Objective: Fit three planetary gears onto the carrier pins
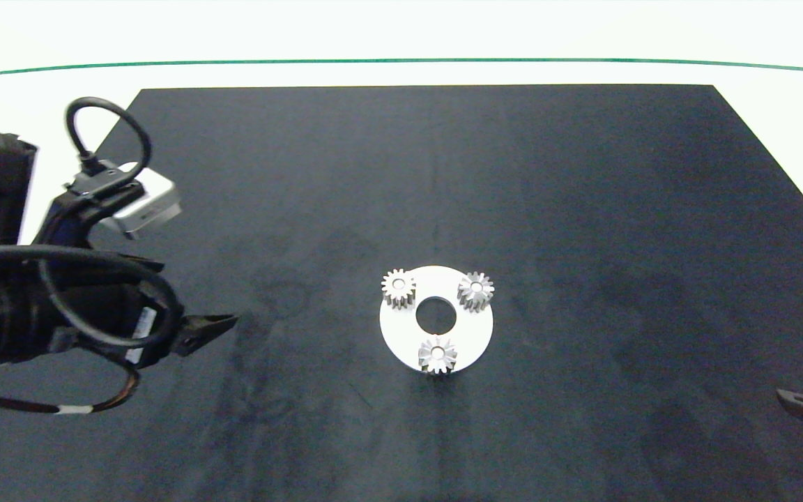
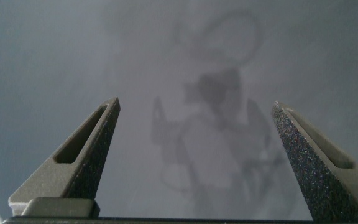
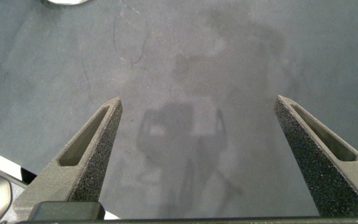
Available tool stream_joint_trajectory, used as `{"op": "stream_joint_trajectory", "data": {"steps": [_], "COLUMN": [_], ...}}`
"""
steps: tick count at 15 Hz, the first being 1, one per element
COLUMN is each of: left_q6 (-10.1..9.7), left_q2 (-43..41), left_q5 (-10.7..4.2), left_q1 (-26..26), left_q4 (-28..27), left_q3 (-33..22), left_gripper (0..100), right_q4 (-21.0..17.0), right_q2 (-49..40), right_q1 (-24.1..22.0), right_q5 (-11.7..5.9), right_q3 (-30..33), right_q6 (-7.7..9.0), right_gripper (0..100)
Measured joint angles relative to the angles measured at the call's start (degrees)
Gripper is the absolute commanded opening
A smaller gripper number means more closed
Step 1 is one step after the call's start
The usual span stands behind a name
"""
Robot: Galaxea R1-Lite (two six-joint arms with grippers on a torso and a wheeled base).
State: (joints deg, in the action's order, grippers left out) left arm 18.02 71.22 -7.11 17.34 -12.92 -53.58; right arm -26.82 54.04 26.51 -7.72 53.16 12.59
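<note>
Silver planetary gears [image 1: 438, 354] sit one on each of the three carrier pins of the white disc [image 1: 475, 328], just below frame centre on the black mat [image 1: 583, 209]. The left gripper [image 2: 194, 162] at left and right gripper [image 3: 197, 158] at lower right both gape empty.

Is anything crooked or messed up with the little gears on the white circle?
Nothing stands out. All three planetary gears sit spaced around the white disc, none tipped or fallen off. The left gripper and right gripper are open and away from them.
</note>
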Motion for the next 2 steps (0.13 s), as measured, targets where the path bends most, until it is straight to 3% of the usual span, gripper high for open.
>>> {"op": "stream_joint_trajectory", "data": {"steps": [2], "left_q6": [-0.24], "left_q2": [-7.47], "left_q5": [1.46], "left_q1": [-6.10], "left_q4": [-0.11], "left_q3": [5.77], "left_gripper": [100], "right_q4": [-0.02], "right_q2": [-0.51], "right_q1": [-0.11], "right_q5": [-0.44], "right_q3": [-0.39], "right_q6": [-0.11], "right_gripper": [100]}}
